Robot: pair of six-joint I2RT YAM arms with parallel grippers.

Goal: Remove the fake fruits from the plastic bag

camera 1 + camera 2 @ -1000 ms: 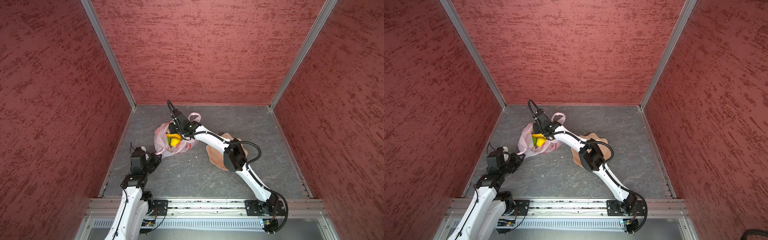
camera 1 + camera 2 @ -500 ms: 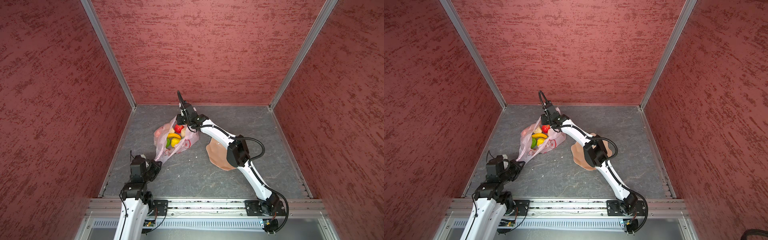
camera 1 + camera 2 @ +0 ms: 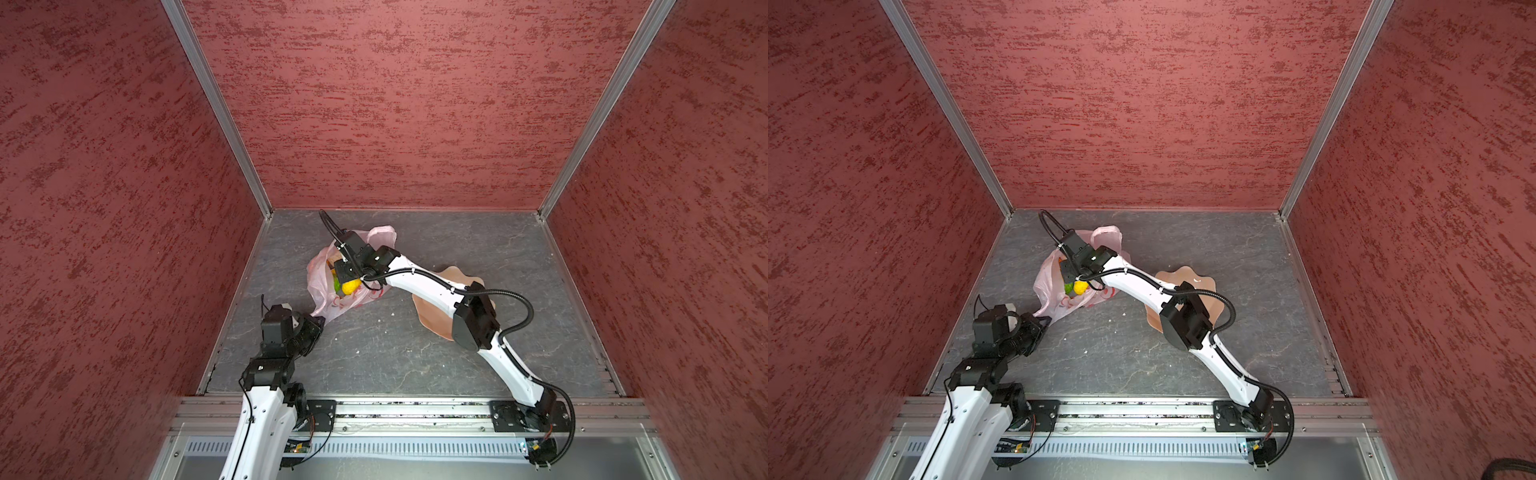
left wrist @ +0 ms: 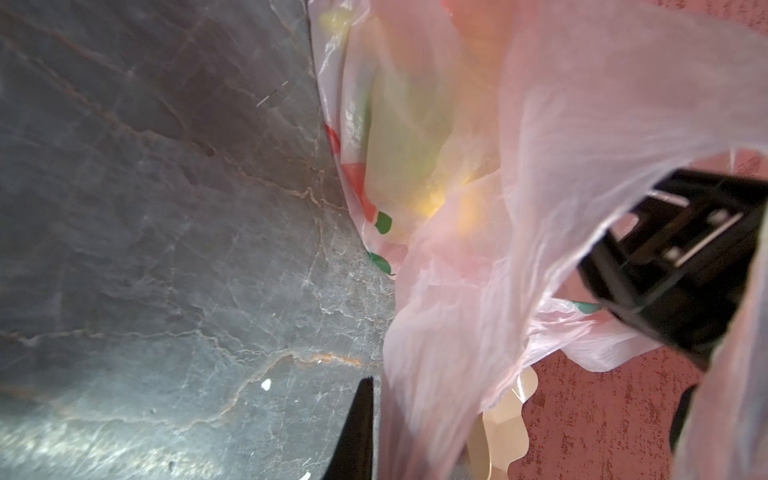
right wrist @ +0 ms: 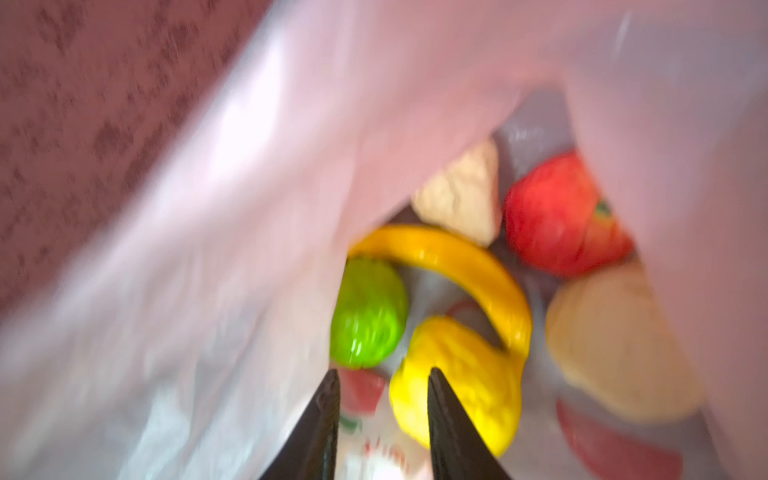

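- Now the right gripper (image 5: 382,374) has shifted across the mouth of the plastic bag (image 3: 320,278). Its jaws are slightly parted and empty, with the tips over the bumpy yellow fruit (image 5: 465,386).
- Left gripper (image 3: 316,322) stays clamped on the bag's 7 o'clock corner, stretching it open.
- Every one of the fake fruits (image 5: 457,257) in view is still inside the bag, at 10 o'clock from table centre, so a first grasp looks imminent.
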